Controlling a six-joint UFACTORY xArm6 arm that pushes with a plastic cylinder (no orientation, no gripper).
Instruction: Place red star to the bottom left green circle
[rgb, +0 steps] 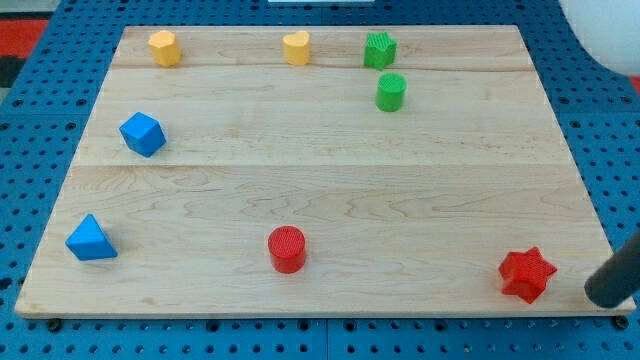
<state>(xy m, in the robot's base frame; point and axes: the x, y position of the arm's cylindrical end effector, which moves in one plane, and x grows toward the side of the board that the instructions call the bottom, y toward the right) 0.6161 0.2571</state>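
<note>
**Line up behind the star before pushing**

The green circle stands at upper centre of the counter, with the red cylinder low in the middle. The red star sits at lower right. My tip rests just right of it, apart. No hand here, only a rod. I judge a long up-left push is needed; keep contact centred so the star doesn't spin off.

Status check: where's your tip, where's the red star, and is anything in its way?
My tip right of red star, apart. Star bottom right; green circle far off, up top. Path looks clear; red cylinder sits well left.
</note>
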